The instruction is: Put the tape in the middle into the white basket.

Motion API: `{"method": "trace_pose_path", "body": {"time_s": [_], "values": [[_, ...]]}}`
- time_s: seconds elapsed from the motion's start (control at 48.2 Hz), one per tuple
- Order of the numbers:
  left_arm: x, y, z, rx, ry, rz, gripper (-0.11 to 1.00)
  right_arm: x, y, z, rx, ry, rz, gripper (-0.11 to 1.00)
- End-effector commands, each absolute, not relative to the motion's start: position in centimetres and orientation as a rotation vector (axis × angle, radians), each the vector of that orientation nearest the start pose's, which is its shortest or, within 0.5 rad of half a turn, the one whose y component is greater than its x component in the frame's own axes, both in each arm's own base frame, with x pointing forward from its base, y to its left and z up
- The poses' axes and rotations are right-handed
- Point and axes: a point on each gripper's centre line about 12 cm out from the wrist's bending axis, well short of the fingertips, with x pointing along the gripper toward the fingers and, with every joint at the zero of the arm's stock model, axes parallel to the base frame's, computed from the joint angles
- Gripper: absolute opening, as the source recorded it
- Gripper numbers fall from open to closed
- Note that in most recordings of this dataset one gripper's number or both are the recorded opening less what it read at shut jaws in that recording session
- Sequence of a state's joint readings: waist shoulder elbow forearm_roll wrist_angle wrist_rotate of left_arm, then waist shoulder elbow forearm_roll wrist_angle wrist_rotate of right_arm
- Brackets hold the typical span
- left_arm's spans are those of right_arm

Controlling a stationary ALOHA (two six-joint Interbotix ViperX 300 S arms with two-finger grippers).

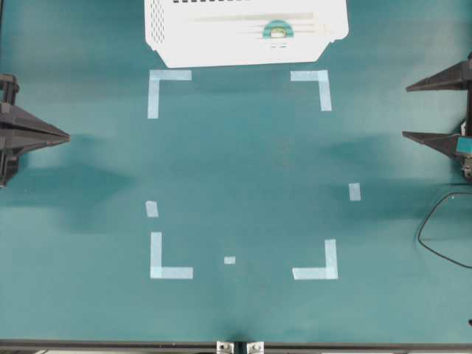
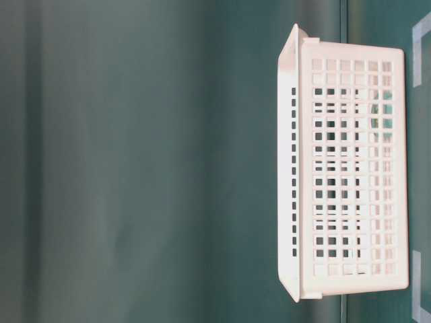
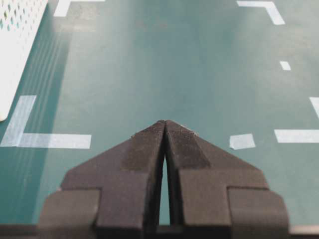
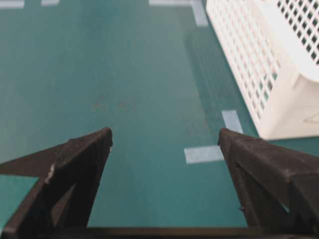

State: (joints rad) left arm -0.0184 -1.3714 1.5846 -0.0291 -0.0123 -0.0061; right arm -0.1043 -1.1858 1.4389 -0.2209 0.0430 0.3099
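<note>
Resting on the ribbed bottom of the white basket (image 1: 221,44), toward its right half, the tape (image 1: 277,29) lies flat with its tan core facing up — so, judged from how things lie, the drop is made and the step in hand is the retreat. The basket stands at the far edge of the green surface (image 1: 243,162), just beyond the pale-blue corner marks (image 1: 168,77), and the marked area between those corners holds no roll.

The right gripper (image 1: 435,110) sits at the right edge with its fingers (image 4: 79,164) spread wide and nothing between them; its wrist view shows only bare surface ahead and the basket's lattice wall off to the right. The left gripper (image 1: 63,136) lies at the left edge, fingers pressed together tip to tip, holding nothing.

Doing this well means pulling the right arm back along a line that stays off the basket's near corner — a knock there could shift the light plastic. Fingers are best left apart until the arm is parked. The left arm need not move.
</note>
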Motion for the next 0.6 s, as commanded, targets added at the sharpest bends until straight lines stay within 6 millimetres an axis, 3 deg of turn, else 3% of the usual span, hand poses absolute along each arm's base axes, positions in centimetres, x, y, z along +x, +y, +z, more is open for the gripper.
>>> {"method": "trace_pose_path", "body": {"time_s": [0.0,0.581], "values": [[12.8,-0.2,16.3,-0.032,0.189,-0.016,-0.11,14.8,-1.6,18.5,0.101,0.299,-0.124,0.99],[12.8,-0.2,16.3,-0.032,0.189,-0.016,-0.11,14.3,-1.0,16.6,0.086,0.331,-0.083,1.0]]}}
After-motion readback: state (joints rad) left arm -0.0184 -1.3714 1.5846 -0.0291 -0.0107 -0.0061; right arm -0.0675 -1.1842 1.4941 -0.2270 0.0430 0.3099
